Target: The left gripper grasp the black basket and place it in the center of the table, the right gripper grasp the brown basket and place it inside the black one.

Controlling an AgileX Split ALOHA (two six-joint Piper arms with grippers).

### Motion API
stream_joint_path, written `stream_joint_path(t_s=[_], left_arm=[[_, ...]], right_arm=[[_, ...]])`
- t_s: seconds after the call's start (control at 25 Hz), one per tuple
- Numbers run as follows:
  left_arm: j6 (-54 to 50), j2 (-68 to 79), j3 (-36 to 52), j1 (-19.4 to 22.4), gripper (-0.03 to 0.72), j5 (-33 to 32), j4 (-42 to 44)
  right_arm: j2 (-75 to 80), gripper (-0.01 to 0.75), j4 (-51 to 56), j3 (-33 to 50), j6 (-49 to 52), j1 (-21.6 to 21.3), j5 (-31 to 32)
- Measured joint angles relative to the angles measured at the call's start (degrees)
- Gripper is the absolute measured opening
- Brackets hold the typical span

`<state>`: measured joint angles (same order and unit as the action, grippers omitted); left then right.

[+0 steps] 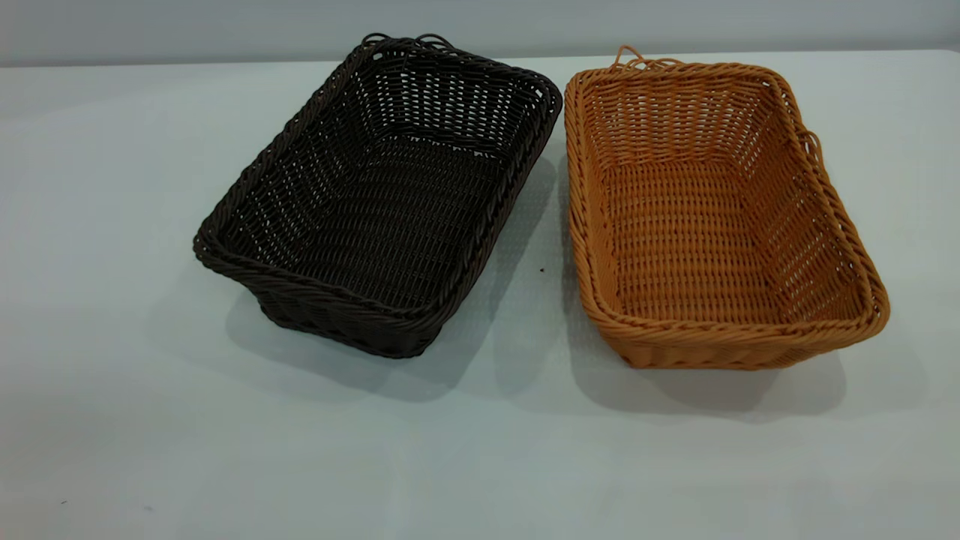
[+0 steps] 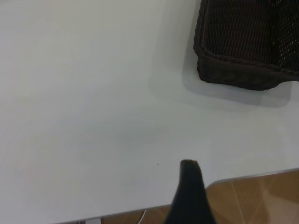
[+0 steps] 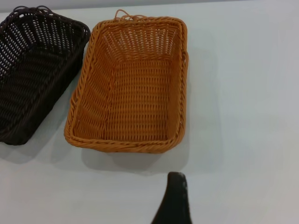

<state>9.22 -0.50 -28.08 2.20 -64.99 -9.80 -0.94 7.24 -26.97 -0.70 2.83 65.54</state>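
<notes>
The large, flat, pale grey-white table (image 1: 112,225) is carrying two baskets side by side. Towards the left, the rectangular, near-black woven wicker basket (image 1: 382,202) with flared sides and a braided rim is sitting upright and empty, angled so that its far end is leaning towards the right. Just beside it on the right, with a narrow strip of table showing between them, the rectangular orange-tan woven wicker basket (image 1: 712,217) is also standing upright and empty, with loose loops sticking up at its far rim.

Neither arm is appearing in the exterior view. In the left wrist view, one matte black finger (image 2: 189,196) of the left gripper is hovering over bare table near its edge, well apart from the black basket (image 2: 247,46); how wide that gripper is spread cannot be told. In the right wrist view, one dark finger (image 3: 174,200) of the right gripper is hanging near the brown basket (image 3: 131,88), apart from it, its spread likewise unclear.
</notes>
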Motion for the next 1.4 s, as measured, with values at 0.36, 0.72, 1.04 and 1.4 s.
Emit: stream_joint_path(t_s=[0.36, 0.72, 1.04, 1.4], left_arm=[[0.0, 0.0, 0.0, 0.0, 0.509, 0.0, 0.0], [-0.1, 0.0, 0.0, 0.0, 0.509, 0.05, 0.0], [-0.1, 0.0, 0.0, 0.0, 0.509, 0.05, -0.05], [-2.95, 5.45, -3.28, 0.0, 0.509, 1.38, -0.05]], right_arm=[[0.0, 0.581, 0.0, 0.0, 0.0, 0.0, 0.0], [0.0, 0.581, 0.0, 0.0, 0.0, 0.0, 0.0], [0.0, 0.581, 0.14, 0.0, 0.0, 0.0, 0.0], [0.06, 0.568, 2.69, -1.02, 4.37, 0.0, -0.92]])
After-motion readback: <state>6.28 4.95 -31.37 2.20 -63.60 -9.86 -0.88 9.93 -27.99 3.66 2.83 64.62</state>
